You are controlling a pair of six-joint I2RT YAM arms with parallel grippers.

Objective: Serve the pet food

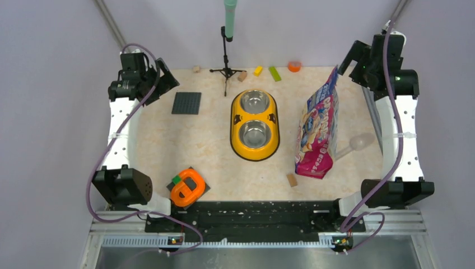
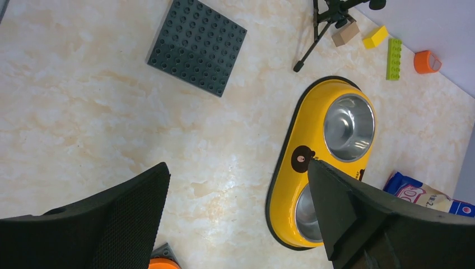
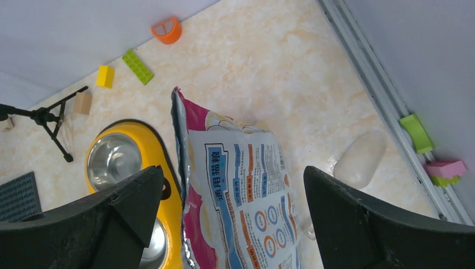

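Left wrist view first: the left gripper point(image 2: 236, 168) hangs above the table point(image 2: 84, 112) with its two black fingers spread wide, holding nothing. Past its right finger lies a yellow feeder point(image 2: 313, 129) with two steel bowls set in it, both showing bare metal. Farther out on the table are a grey studded plate point(image 2: 197, 45) and the legs of a small black tripod point(image 2: 325, 17).

The right gripper point(image 3: 233, 171) is likewise fully open and grips nothing. Directly below it in its own view is the pet food bag point(image 3: 241, 190), glossy pink with blue-and-white panels. The kibble itself cannot be seen. A clear scoop point(image 3: 361, 159) lies just to the right of the bag, near the table's edge rail.

From the top camera, both arms are raised at the far corners. The bag runs from front to back just to the right of the feeder, not touching it.
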